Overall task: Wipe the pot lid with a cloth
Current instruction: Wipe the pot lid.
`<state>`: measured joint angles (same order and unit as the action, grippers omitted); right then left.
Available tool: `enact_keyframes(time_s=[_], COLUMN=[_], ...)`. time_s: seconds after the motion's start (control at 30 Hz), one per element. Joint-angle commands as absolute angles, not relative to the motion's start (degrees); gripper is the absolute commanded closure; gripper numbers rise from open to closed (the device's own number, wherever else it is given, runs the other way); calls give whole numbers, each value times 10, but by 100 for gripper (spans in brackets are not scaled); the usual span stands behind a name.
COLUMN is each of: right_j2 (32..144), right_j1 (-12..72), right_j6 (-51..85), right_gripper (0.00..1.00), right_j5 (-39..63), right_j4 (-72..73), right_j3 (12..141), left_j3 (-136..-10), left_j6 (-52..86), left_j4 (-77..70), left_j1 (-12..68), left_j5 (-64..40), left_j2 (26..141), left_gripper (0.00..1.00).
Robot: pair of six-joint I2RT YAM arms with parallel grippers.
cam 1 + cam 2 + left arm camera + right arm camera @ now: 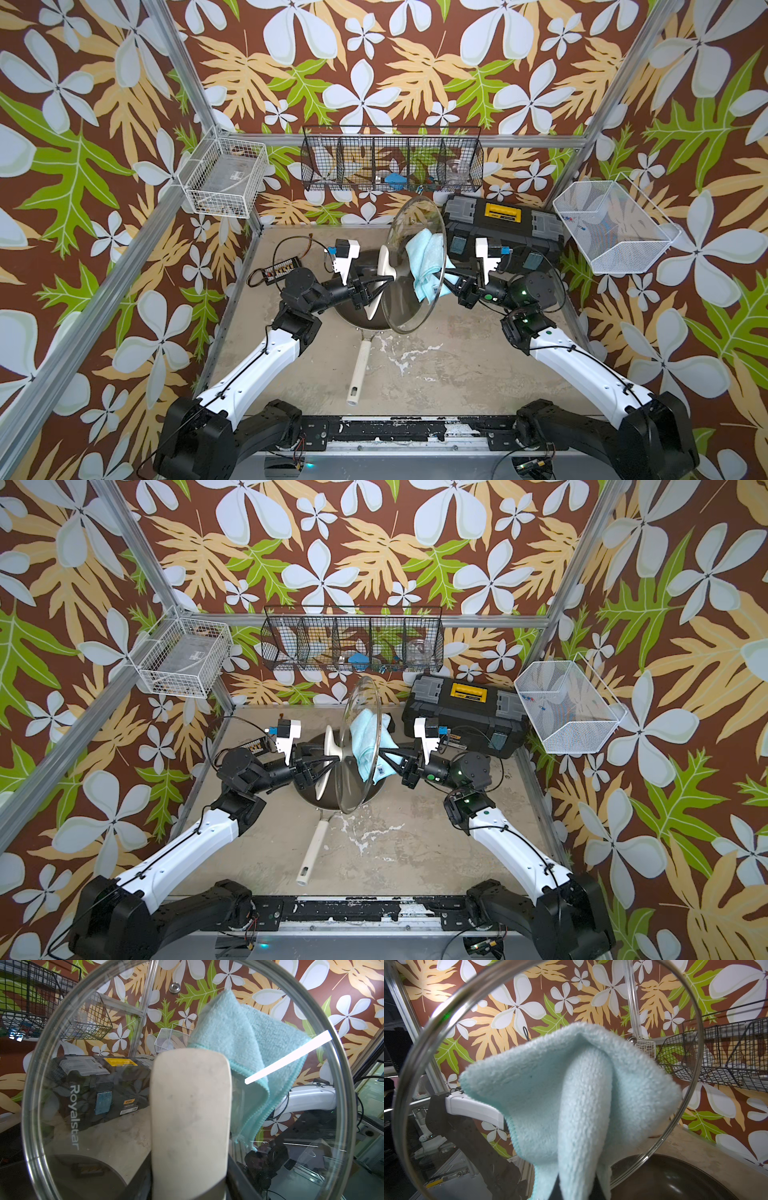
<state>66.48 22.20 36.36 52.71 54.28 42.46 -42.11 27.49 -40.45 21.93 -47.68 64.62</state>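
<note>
The left claw [375, 286] was clenched tight on the cream handle [385, 266] of the lid [400, 309]. It held the lid up in the air, standing on its edge, with the handle side facing the left arm. The lid was above the dark pan [345, 311], which sat on the table [436, 365] with its long handle pointing toward the robot. The right claw [450, 281] was clenched on the blue cloth [426, 259], with the cloth sticking up out of it in soft folds. The cloth was on the other side of the glass, away from the lid's handle, in the upper half of the lid. It seemed to touch the glass there. In the left wrist view the cloth [245, 1047] showed through the clear lid [87, 1105], just past the handle [190, 1105]. A black toolbox [498, 224] sat at the back of the table, behind the right claw.
</note>
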Motion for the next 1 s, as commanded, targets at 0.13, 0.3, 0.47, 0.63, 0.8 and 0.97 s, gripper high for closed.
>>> enact_keyframes(time_s=[0.13,0.3,0.47,0.63,0.8,0.97], right_j2=[680,692,710,723,743,775], right_j1=[223,222,223,223,222,221], right_j6=[427,431,435,409,397,407], right_gripper=[100,100,100,100,100,100], right_j5=[546,547,550,544,539,535], right_j4=[672,686,683,642,619,627], right_j3=[430,447,481,519,553,582], left_j3=[-421,-421,-414,-414,-419,-424], left_j6=[310,333,364,391,402,422], left_j4=[-565,-609,-662,-698,-710,-730], left_j1=[216,215,215,215,215,215], left_j5=[-484,-499,-503,-506,-510,-518], left_j2=[649,677,702,714,718,727], left_gripper=[100,100,100,100,100,100])
